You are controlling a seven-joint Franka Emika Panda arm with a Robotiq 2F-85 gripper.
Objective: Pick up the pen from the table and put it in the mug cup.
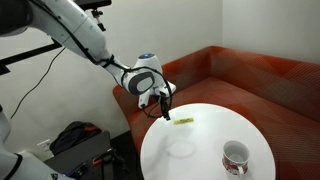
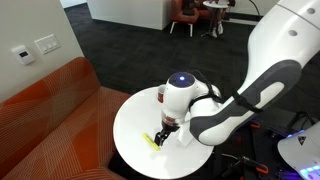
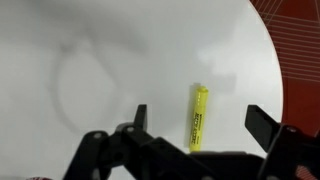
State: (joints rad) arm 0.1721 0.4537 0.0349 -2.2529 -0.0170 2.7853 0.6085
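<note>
White mug cup [image 1: 236, 157] upright on the table [image 1: 200, 150], yellow-green pen [image 1: 184, 122] well apart

You have a curved red-orange sofa [image 1: 250, 70] against a plain white wall [image 1: 200, 25]. Dark carpet [image 2: 110, 40] runs back to a red chair [image 2: 185, 12]. White switch plates [image 2: 45, 43] on the wall, black bag [image 1: 72, 135] on the floor.
</note>
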